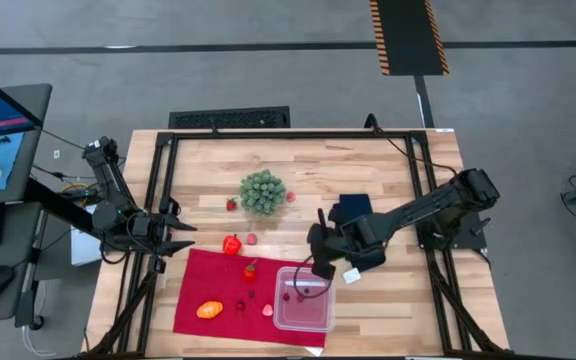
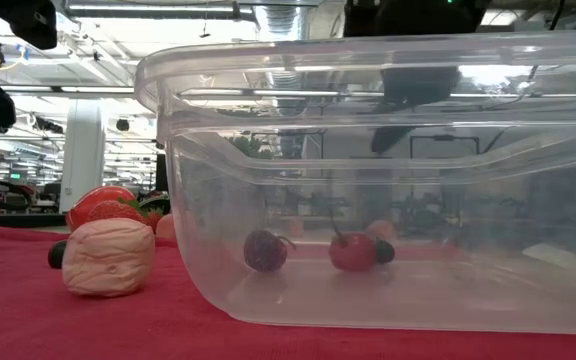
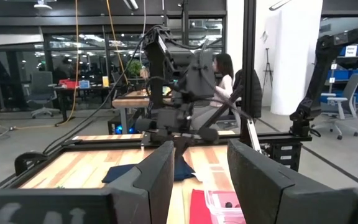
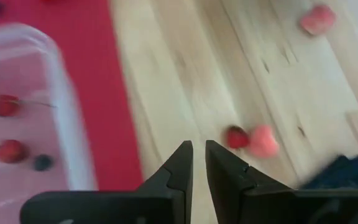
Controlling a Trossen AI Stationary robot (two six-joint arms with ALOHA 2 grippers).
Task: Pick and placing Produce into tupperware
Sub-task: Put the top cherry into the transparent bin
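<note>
The clear tupperware [image 1: 303, 298] stands on the red cloth's [image 1: 218, 285] right end and holds two red cherries [image 2: 353, 252] and a dark berry [image 4: 41, 163]. More produce lies on the cloth: an orange oval [image 1: 209, 309], a red piece [image 1: 250, 268] and tiny bits [image 1: 267, 310]. On the wood beyond it lie a red pepper [image 1: 231, 243] and a pink bit [image 1: 252, 239]. My right gripper [image 1: 320, 265] hangs over the tupperware's far edge, pointing steeply down, its fingers [image 4: 197, 155] only narrowly apart and empty. My left gripper [image 1: 173, 235] waits open at the table's left edge.
A green bushy ball [image 1: 263, 192] sits mid-table with a small red piece [image 1: 231, 205] beside it. A dark blue folded cloth [image 1: 353, 210] lies under my right arm. A black frame [image 1: 163, 190] runs around the table. Bare wood lies to the right of the tupperware.
</note>
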